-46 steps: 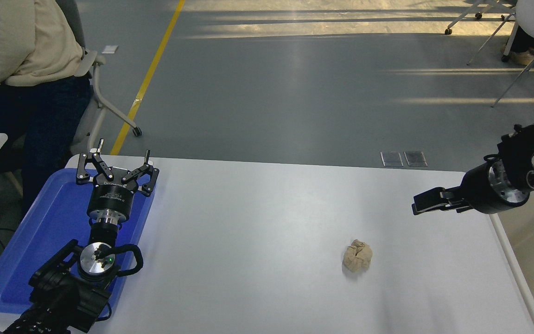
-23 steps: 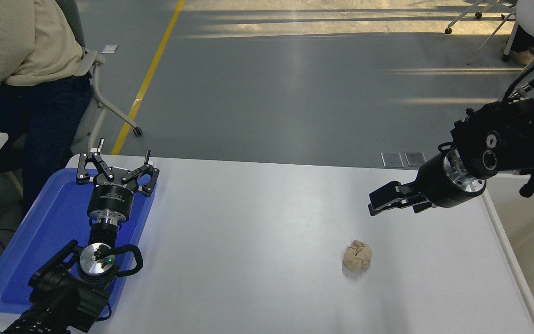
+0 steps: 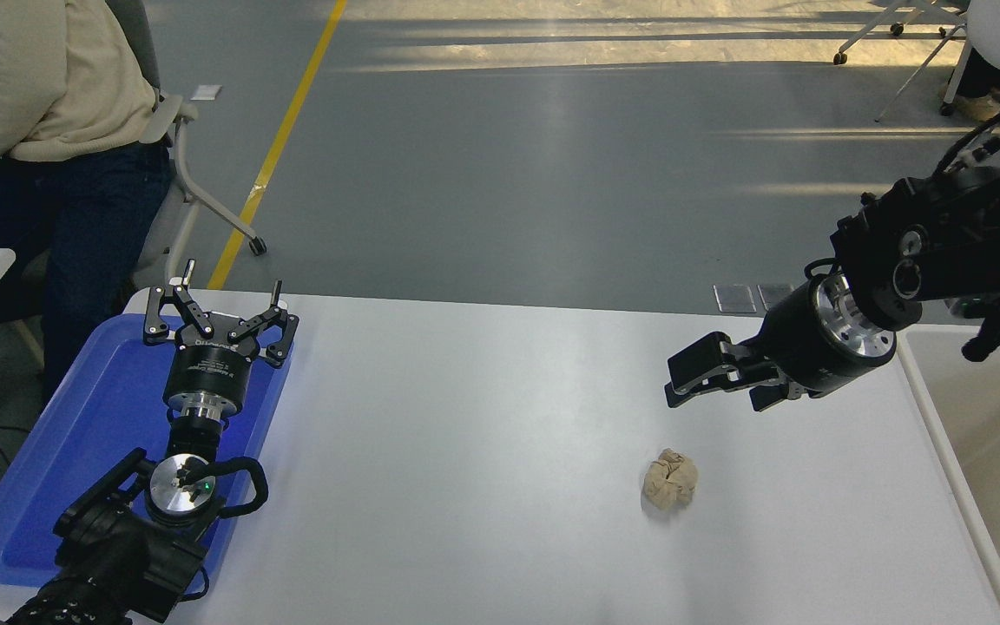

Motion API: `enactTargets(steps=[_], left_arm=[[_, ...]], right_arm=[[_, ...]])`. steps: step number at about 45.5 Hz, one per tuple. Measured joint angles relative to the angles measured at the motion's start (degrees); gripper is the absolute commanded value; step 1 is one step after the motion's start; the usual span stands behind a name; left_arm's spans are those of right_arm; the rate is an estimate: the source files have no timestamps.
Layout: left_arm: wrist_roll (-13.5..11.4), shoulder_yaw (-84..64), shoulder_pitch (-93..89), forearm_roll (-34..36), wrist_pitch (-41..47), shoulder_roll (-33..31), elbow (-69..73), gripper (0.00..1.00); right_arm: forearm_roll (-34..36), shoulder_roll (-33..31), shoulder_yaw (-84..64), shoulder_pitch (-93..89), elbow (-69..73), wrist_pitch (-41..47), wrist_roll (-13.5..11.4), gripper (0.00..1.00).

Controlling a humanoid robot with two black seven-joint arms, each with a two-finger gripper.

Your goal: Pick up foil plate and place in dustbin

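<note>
The right end effector (image 3: pixel 678 382) hangs above the white tabletop (image 3: pixel 483 451), pointing left across it, up and a little to the right of a crumpled tan paper ball (image 3: pixel 670 481). It carries nothing; its black fingers stand wide apart, though from this angle they look closer together. Behind it come a polished metal wrist ring and the bulky matte-black arm, reaching in from the right edge.

No foil plate shows anywhere — not on the tabletop and not in the strip of dustbin (image 3: pixel 925 391) visible at the right edge. So the carry and drop look finished, or the plate lies deeper in the bin out of sight; I judge this a free move over the tabletop. Any next pick would need a descent onto the soft, wrinkled ball, which should squash readily under the fingers.

The dustbin is smooth off-white plastic with a rounded rim corner. At the lower left the left end effector (image 3: pixel 220 299) sits parked with fingers spread wide over a glossy blue tray (image 3: pixel 49 486). A person (image 3: pixel 40 78) sits beyond it.
</note>
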Motion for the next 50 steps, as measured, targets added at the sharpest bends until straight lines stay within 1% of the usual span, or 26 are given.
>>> enactTargets(steps=[11, 29, 50], left_arm=[[0.0, 0.0, 0.0, 0.0, 0.0, 0.0, 0.0, 1.00], [0.0, 0.0, 0.0, 0.0, 0.0, 0.0, 0.0, 1.00], [0.0, 0.0, 0.0, 0.0, 0.0, 0.0, 0.0, 1.00]], right_arm=[[1.5, -0.1, 0.0, 1.8, 0.8, 0.4, 0.0, 1.00], [2.0, 0.3, 0.0, 3.3, 1.4, 1.3, 0.0, 1.00], [2.1, 1.8, 0.4, 7.9, 1.7, 11.0, 0.1, 1.00]])
